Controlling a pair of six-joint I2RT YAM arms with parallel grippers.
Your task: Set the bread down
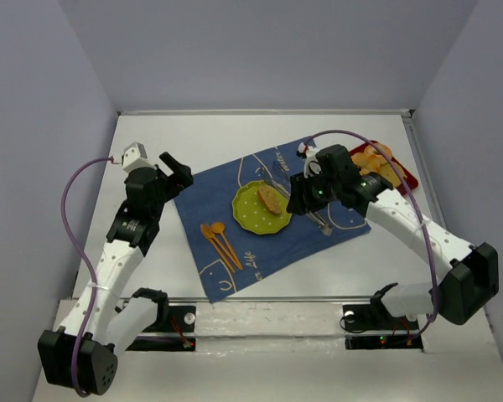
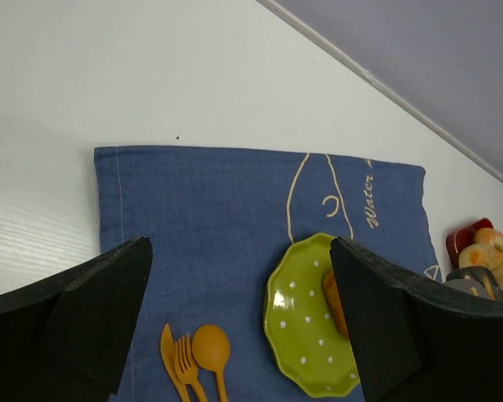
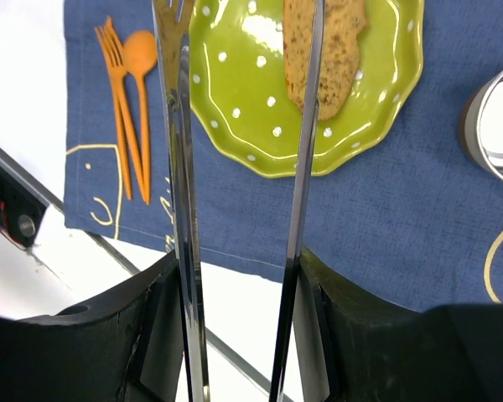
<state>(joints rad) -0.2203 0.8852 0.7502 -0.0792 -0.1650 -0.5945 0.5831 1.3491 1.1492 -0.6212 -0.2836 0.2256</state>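
Note:
The bread [image 1: 272, 198] [image 3: 323, 50], an oval golden-brown piece, lies on the green dotted plate [image 1: 250, 219] [image 3: 243, 92]. My right gripper [image 1: 306, 194] [image 3: 239, 276] is shut on a pair of metal tongs [image 3: 178, 167]. The tongs' arms stand spread over the plate, and the right arm crosses the bread's edge in the right wrist view. My left gripper [image 1: 178, 172] [image 2: 239, 310] hangs open over the cloth's left corner with nothing in it. In its view the plate [image 2: 306, 327] shows, and the bread [image 2: 333, 301] is half hidden behind a finger.
A blue cloth [image 1: 210, 197] lies under the plate. Orange plastic cutlery [image 1: 220, 239] [image 2: 193, 360] [image 3: 130, 100] lies on it left of the plate. A red tray of pastries [image 1: 384, 163] [image 2: 482, 247] stands at the back right. A metal cup [image 3: 495, 126] is beside the plate.

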